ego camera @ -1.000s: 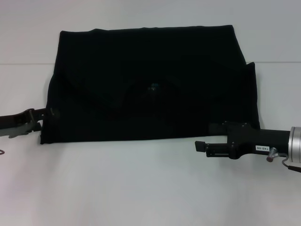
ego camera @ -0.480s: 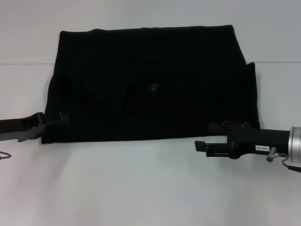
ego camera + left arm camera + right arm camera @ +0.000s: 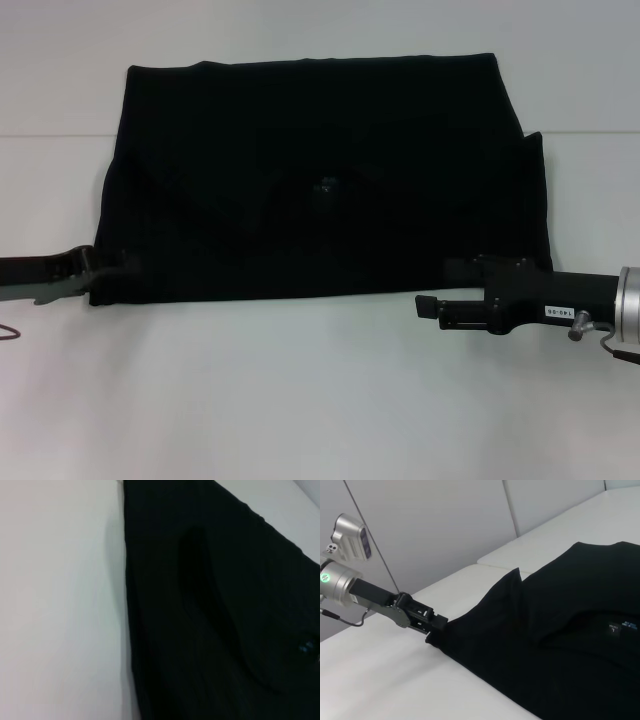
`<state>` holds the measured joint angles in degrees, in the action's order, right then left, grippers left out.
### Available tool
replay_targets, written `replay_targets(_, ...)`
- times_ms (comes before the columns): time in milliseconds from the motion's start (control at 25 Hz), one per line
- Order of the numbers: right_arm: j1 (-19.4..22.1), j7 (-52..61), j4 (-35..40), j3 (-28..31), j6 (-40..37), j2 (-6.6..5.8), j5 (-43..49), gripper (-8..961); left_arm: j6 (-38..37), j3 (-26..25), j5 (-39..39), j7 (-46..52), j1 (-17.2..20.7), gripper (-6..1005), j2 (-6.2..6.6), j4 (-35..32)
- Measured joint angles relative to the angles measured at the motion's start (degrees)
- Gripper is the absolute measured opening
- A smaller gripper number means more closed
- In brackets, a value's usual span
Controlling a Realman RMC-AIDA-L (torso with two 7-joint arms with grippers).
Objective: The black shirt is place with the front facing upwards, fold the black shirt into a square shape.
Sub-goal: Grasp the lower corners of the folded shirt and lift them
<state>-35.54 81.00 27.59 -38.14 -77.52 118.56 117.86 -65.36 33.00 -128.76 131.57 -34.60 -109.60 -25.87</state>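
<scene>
The black shirt (image 3: 320, 180) lies flat on the white table (image 3: 320, 400), folded into a wide block. Its small blue neck label (image 3: 325, 184) shows near the middle; the right wrist view shows its white lettering. My left gripper (image 3: 118, 264) is low at the shirt's front left corner and touches the cloth there; the right wrist view shows it (image 3: 434, 630) meeting that corner of the shirt (image 3: 560, 645). My right gripper (image 3: 440, 288) is open at the shirt's front edge near the right corner. The left wrist view shows the shirt's side edge (image 3: 210, 610) up close.
A seam in the white table (image 3: 60, 135) runs across behind the shirt's middle. Bare white table lies in front of the shirt and on both sides. A thin cable (image 3: 8, 330) shows at the left edge.
My left gripper slid in over the shirt's left edge, then dropped toward the front left corner. My right arm and the shirt have not moved.
</scene>
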Motion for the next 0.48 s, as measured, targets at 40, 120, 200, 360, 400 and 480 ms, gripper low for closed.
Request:
replay_targets(40, 0.01, -0.02, 0.01, 0.00, -0.01, 0.00, 0.00, 915, 0.05, 0.02, -0.21, 0.06, -0.03, 648, 0.00, -0.11)
replay_targets(120, 0.02, -0.18, -0.04, -0.14, -0.01, 0.00, 0.00, 915, 0.13, 0.03, -0.41, 0.19, -0.03, 528, -0.01, -0.25)
replay_targets(200, 0.02, -0.30, -0.11, -0.33, -0.01, 0.00, 0.01, 914, 0.14, 0.05, -0.42, 0.19, -0.04, 443, -0.04, -0.28)
replay_targets(360, -0.10, -0.39, -0.14, -0.40, -0.05, 0.00, 0.05, 914, 0.15, 0.05, -0.44, 0.11, -0.12, 292, -0.09, -0.30)
replay_targets(400, -0.12, -0.39, -0.15, -0.41, -0.06, 0.00, 0.06, 914, 0.16, 0.05, -0.44, 0.08, -0.13, 259, -0.11, -0.27)
replay_targets(480, -0.15, -0.40, -0.16, -0.43, -0.10, 0.00, 0.07, 914, 0.22, 0.13, -0.44, 0.05, -0.18, 193, -0.13, -0.19)
